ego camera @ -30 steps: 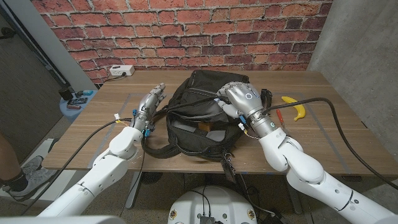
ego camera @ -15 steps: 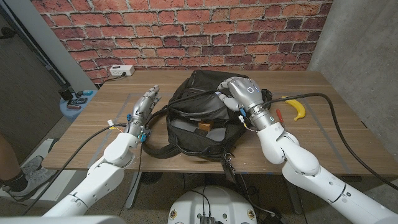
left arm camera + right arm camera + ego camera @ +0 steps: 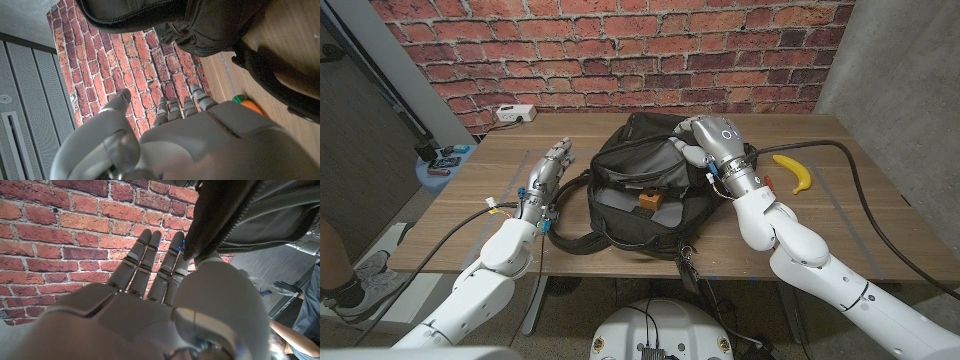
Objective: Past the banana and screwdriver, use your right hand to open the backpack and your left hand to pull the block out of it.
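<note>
A black backpack lies in the middle of the table with its mouth wide apart. A small orange-brown block sits inside it on the grey lining. My right hand is at the backpack's far right rim and holds the top flap lifted, its edge between thumb and fingers. My left hand hovers left of the backpack, fingers straight and apart, holding nothing. The yellow banana lies to the right, beyond my right forearm. A green and orange object lies by the backpack's strap.
A shoulder strap loops toward the table's front edge. A white power strip sits at the far left corner. Black cables run along both arms. A person's leg and shoe show off the table's left.
My right hand has drawn the flap up and back toward the far side, widening the opening and baring the block. My left hand has shifted slightly left, away from the backpack.
</note>
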You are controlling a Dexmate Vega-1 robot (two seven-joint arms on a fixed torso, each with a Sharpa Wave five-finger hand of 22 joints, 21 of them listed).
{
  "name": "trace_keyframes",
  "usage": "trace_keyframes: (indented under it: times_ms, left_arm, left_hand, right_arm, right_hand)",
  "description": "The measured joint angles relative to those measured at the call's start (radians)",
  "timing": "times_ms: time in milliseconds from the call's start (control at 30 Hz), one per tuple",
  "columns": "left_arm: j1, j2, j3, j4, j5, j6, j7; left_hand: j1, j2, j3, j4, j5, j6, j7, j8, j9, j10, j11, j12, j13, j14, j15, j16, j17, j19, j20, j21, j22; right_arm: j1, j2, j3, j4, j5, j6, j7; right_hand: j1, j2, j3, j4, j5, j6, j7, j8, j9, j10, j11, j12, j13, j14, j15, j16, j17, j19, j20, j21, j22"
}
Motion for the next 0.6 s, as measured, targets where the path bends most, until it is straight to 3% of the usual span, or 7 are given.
trace_keyframes:
  times_ms: [600]
  left_arm:
    - [0.033,0.017,-0.021,-0.061,0.039,0.042,0.024]
  left_hand:
    - [0.000,0.000,0.000,-0.009,0.007,0.021,0.003,0.000,0.000,0.036,0.014,0.008,0.001,0.042,0.027,0.008,0.001,0.030,0.030,0.006,0.005]
  right_arm:
    - [0.079,0.019,0.007,0.074,0.113,0.025,-0.015]
  right_hand:
    - [0.000,0.000,-0.004,0.004,-0.002,0.000,0.000,0.004,-0.002,0.000,0.007,0.000,0.004,0.000,0.000,-0.007,0.005,0.000,0.000,0.000,0.000]
